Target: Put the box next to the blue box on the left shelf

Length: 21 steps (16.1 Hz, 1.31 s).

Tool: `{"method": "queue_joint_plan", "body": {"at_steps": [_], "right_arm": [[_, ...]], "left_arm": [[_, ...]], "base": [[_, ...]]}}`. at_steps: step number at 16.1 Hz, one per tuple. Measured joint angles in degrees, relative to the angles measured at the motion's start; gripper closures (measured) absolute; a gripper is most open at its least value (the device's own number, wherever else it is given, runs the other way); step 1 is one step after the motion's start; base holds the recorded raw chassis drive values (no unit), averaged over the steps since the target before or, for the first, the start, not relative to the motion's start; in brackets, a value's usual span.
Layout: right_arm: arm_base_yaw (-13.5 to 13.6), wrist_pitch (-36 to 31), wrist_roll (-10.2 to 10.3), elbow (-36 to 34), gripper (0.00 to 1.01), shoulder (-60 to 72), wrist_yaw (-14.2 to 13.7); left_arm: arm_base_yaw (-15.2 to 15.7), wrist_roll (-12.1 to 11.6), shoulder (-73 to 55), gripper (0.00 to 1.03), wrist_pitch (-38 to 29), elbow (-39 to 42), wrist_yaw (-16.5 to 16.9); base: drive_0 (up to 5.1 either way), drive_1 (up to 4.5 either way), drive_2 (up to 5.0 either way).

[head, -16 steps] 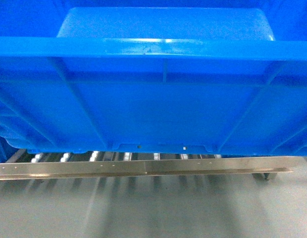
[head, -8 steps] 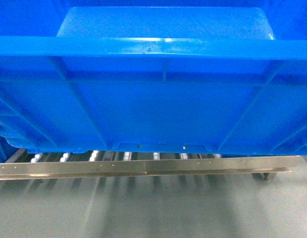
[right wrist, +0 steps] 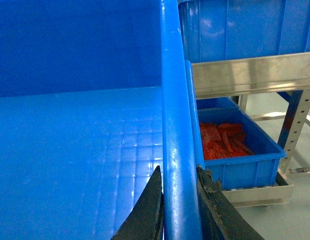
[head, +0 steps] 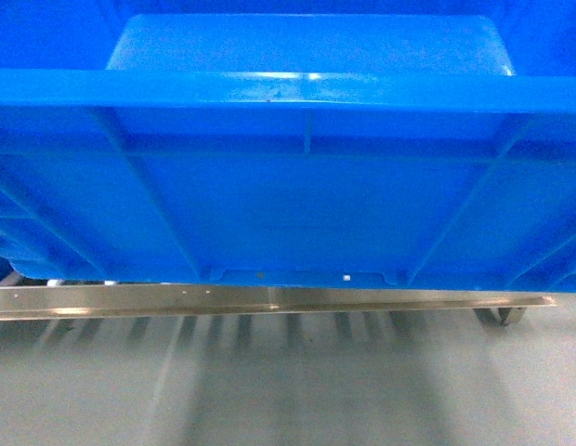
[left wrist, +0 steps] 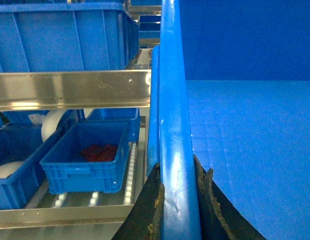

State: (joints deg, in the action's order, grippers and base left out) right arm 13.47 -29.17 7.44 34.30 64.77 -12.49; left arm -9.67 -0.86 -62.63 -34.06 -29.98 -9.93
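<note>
The box [head: 288,186], a large open-top blue crate with ribbed walls, fills the head view, and two pale dots show at its base edge. Its base edge sits right above the front metal rail [head: 269,299] of the left shelf. My left gripper [left wrist: 179,200] is shut on the box's left rim, one dark finger on each side. My right gripper [right wrist: 180,200] is shut on the right rim in the same way. To the box's left a smaller blue box [left wrist: 87,160] with red contents lies on the shelf's white rollers [left wrist: 130,172].
An upper shelf rail [left wrist: 70,90] carries another large blue crate [left wrist: 60,35]. Right of the held box, a blue bin of orange-red pieces [right wrist: 240,150] sits under a metal rail [right wrist: 255,75], beside a perforated upright [right wrist: 295,120]. Grey floor lies in front.
The strip of white rollers seen under the box has vanished. The box's base edge now meets the front rail, which stands slightly higher in the head view.
</note>
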Motion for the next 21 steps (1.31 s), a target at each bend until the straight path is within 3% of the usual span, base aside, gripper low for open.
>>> {"method": "queue_joint_plan", "body": {"at_steps": [21], "right_arm": [[0.0,0.3,0.0,-0.1,0.90,0.0,0.1]], "left_arm": [[0.0,0.0,0.0,0.92,0.3,0.2,0.0]], "base": [[0.0,0.00,0.0]]}}
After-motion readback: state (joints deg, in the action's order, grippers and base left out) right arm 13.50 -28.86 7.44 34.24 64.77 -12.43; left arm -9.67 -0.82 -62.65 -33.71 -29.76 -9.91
